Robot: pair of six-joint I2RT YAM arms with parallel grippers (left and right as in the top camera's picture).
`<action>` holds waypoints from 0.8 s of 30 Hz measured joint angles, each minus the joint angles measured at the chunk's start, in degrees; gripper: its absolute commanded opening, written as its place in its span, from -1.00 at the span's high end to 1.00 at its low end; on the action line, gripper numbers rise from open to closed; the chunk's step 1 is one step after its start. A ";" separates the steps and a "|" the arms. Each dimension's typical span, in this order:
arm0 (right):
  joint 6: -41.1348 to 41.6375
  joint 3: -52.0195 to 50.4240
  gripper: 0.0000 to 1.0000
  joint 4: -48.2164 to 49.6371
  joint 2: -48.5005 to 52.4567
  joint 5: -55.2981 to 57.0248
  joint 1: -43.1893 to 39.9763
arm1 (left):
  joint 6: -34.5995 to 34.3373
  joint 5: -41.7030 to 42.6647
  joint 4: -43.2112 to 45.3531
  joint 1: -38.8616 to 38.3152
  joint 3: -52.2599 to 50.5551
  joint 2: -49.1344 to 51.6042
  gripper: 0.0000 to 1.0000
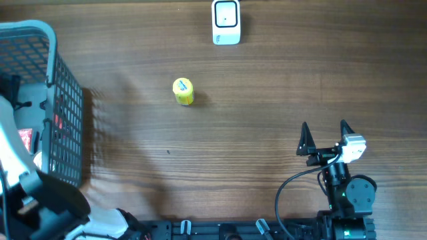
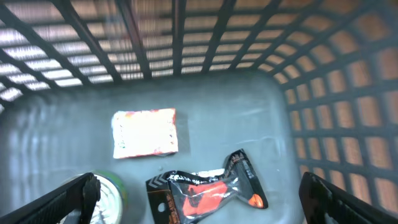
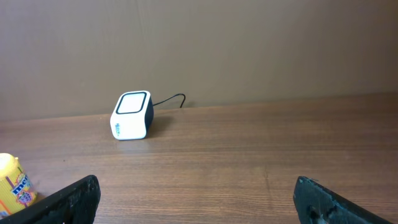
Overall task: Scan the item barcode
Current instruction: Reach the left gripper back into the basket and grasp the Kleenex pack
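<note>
- Overhead view: we see the wooden table point(image 1: 267, 87) with a white barcode scanner point(image 1: 226, 22) at its far edge and a small yellow container point(image 1: 183, 91) lying alone in the open, nearer the middle and well apart from the scanner.
- At the left edge stands a grey mesh basket point(image 1: 67, 120); our left arm reaches into it.
- Left wrist view: our left gripper point(image 2: 199, 205) hangs inside the basket with its jaws spread wide, holding nothing.
- Below it on the basket floor lie a white packet with reddish edges point(image 2: 144, 132), a black-and-orange packet point(image 2: 208, 190) just between the fingers, and a green-rimmed round item point(image 2: 112, 190) beside the left finger.
- Our right gripper point(image 1: 325, 139) sits at the near right of the table, jaws wide and empty, pointing toward the scanner.
- Right wrist view: the scanner's cable point(image 3: 171, 99) trails behind it; the yellow container shows blue lettering at the lower left.
</note>
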 measured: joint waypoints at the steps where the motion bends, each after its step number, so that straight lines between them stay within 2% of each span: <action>1: 0.00 0.00 -1.00 -0.02 0.00 0.00 0.00 | -0.90 0.00 0.04 0.00 0.00 0.90 -1.00; 7: 0.02 -0.02 -1.00 0.00 0.00 0.00 0.00 | -4.50 -1.07 5.31 0.00 -3.32 5.97 -1.00; 16: 0.02 0.00 -0.99 0.00 0.00 0.00 0.00 | -5.73 -1.92 22.34 0.00 -20.52 6.23 -1.00; 24: 0.02 0.00 -1.00 -0.02 0.00 0.00 0.00 | -5.70 -3.63 23.96 0.00 -23.12 6.34 -1.00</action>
